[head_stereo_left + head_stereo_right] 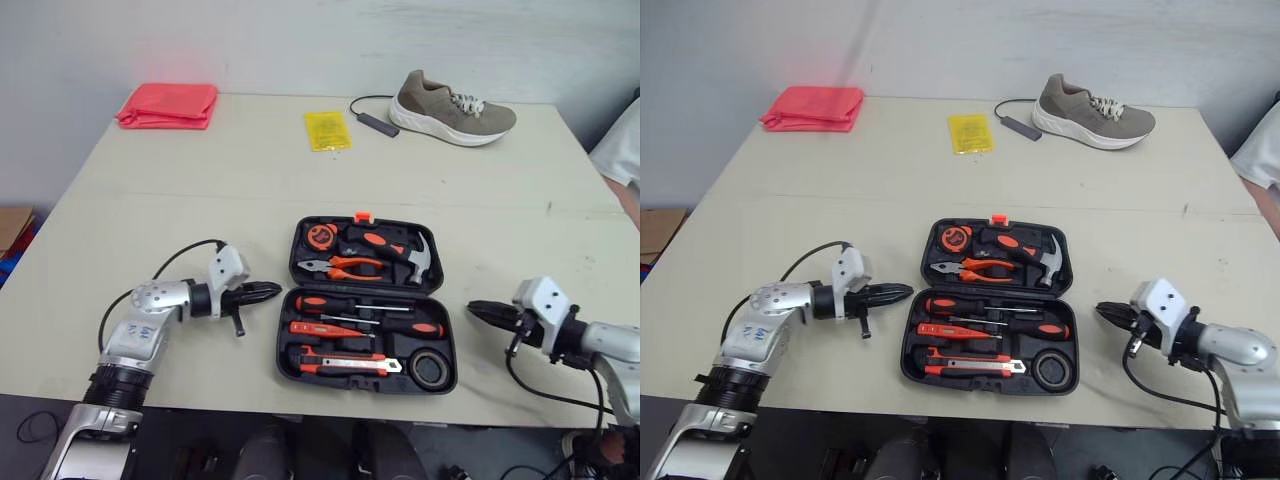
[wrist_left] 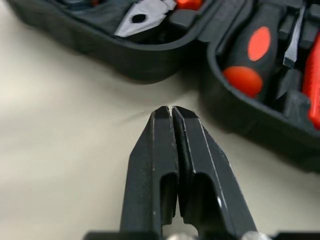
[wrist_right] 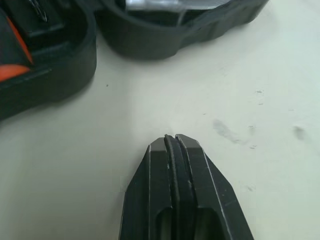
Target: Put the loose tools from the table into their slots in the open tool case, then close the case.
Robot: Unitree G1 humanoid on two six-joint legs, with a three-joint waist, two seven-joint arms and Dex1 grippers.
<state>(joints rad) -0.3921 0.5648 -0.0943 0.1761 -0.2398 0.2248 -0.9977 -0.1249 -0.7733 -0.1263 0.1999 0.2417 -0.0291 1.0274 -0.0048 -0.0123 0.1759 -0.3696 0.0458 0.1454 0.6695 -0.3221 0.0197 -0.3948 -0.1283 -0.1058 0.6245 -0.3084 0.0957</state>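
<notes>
From my seat the tool case (image 1: 366, 289) lies open in the lower middle of the head view, both halves flat on the table (image 1: 200, 200). Every slot I can make out is filled: tape measure (image 1: 320, 236), pliers (image 1: 340, 266) and hammer (image 1: 415, 258) in the upper half, screwdrivers (image 1: 350, 303), a utility knife (image 1: 345, 366) and a roll of tape (image 1: 430, 368) in the lower one. I spot no loose tool on the tabletop, so I judge the loading done and closing the case the step in hand.

The left gripper (image 1: 262, 291) sits just left of the case, fingers pressed together and holding nothing. The right gripper (image 1: 480, 311) is at the lower right, a little apart from the case, also closed and empty.

Next I'd need a fingertip under the outer edge of one half to fold it over. The orange latch (image 1: 363, 216) on the upper edge probably marks the lid, though I can't be sure from here.
</notes>
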